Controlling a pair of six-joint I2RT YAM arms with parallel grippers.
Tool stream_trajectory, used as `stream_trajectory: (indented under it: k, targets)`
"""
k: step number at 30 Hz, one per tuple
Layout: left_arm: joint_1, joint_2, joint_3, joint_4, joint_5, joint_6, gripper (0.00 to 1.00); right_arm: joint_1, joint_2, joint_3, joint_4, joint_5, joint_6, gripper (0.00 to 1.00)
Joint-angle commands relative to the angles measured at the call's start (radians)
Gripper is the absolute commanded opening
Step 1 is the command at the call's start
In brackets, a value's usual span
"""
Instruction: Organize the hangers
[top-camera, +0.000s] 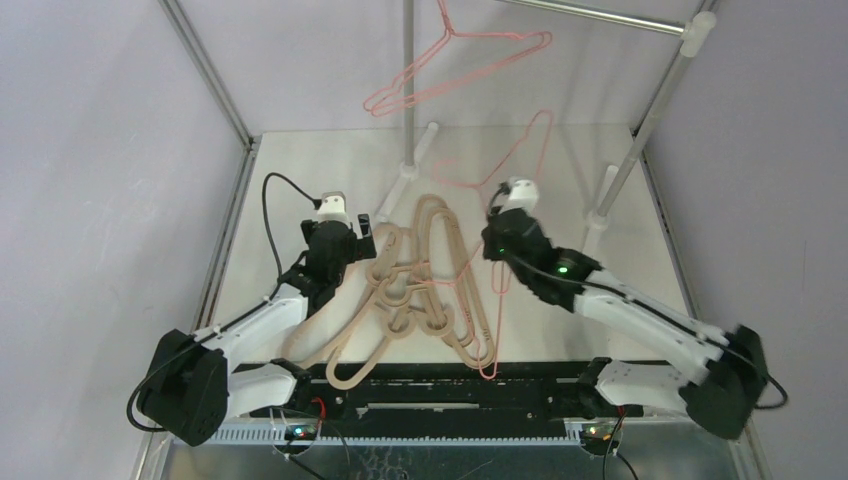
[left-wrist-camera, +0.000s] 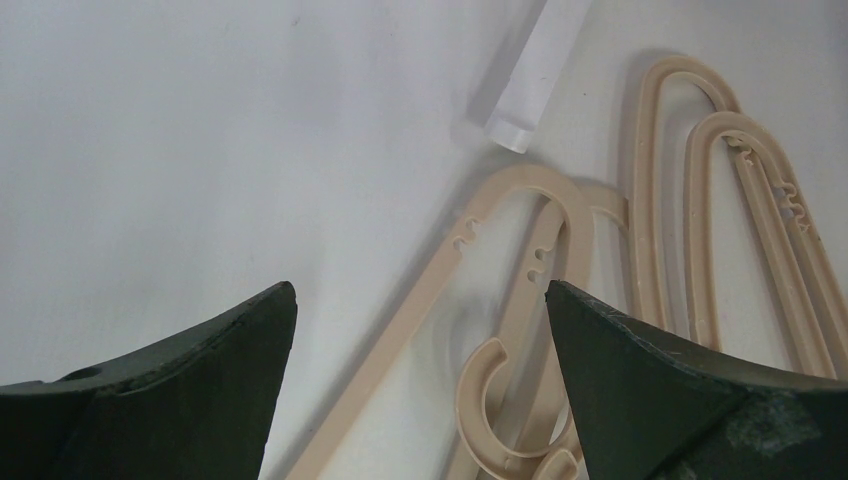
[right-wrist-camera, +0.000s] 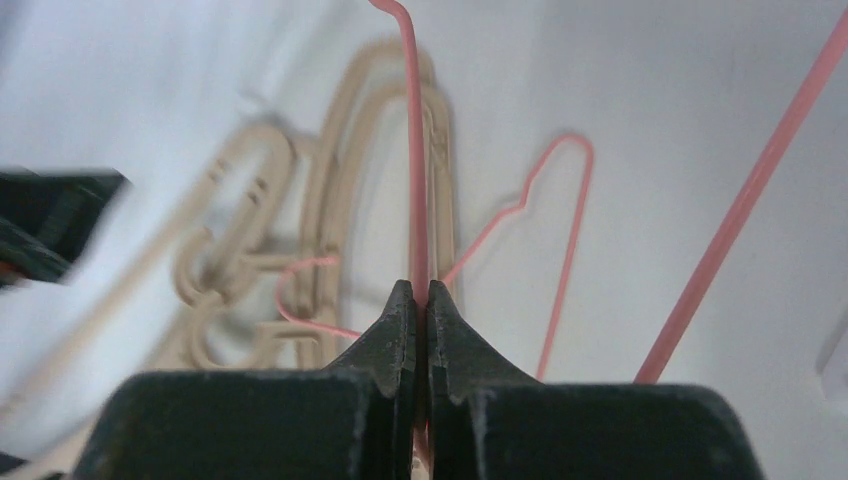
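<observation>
Right gripper (right-wrist-camera: 420, 300) — jaws pressed fully together on a pink wire hanger (right-wrist-camera: 414, 150), at the right edge of the beige hanger pile (top-camera: 405, 300). Left gripper (left-wrist-camera: 420, 290) — jaws spread wide, gripping nothing, over the pile's left edge.

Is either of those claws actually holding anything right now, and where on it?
The right gripper is shut on a pink wire hanger, pinching a straight stretch of its wire. The left gripper is open above the beige hangers, holding nothing.
</observation>
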Motion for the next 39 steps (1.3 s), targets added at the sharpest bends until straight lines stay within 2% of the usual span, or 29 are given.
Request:
stream_trajectory:
  k: [1, 7, 13, 18, 29, 39]
  targets:
    - [-0.004, 0.004, 0.026, 0.024, -0.011, -0.009, 1.00, -0.084, -0.199, 0.014, 0.109, -0.129, -0.005, 0.00]
    - [-0.003, 0.013, 0.029, 0.024, -0.008, -0.009, 1.00, -0.199, -0.309, 0.073, 0.197, -0.289, -0.002, 0.00]
    - [-0.003, 0.022, 0.033, 0.028, -0.001, -0.011, 1.00, -0.284, -0.278, 0.124, 0.336, -0.384, 0.009, 0.00]
    - [-0.004, 0.024, 0.030, 0.029, -0.006, -0.010, 1.00, -0.344, -0.257, 0.125, 0.508, -0.399, 0.031, 0.00]
    - [-0.004, 0.037, 0.038, 0.025, -0.017, -0.001, 1.00, -0.515, -0.084, 0.165, 0.772, -0.538, 0.239, 0.00]
    - [-0.004, 0.029, 0.033, 0.023, -0.022, 0.001, 0.99, -0.550, 0.073, 0.200, 0.928, -0.524, 0.370, 0.00]
